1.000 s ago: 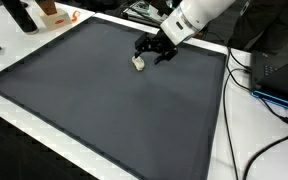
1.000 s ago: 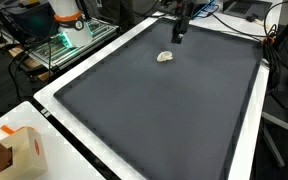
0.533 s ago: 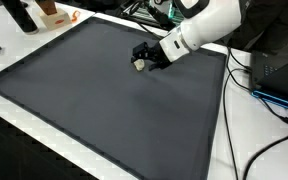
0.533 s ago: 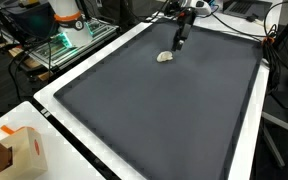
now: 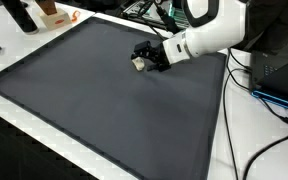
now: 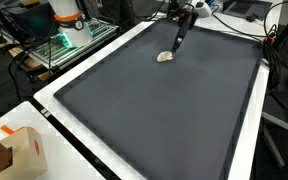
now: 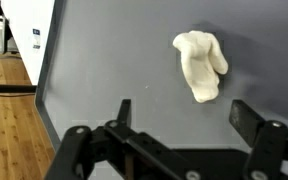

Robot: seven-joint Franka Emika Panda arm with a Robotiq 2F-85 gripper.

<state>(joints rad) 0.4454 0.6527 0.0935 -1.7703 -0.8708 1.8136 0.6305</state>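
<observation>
Your gripper [image 5: 146,58] has tipped lower, closer to the white lump [image 5: 139,64] — jaws wide apart, gripping nothing. The lump lies on the grey mat [image 5: 94,100], 1 o'clock in the wrist view — not yet straddled.

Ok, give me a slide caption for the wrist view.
Open jaws poised just short of a small cream-white lump on the dark grey mat, white table edge and wooden floor beyond.
</observation>
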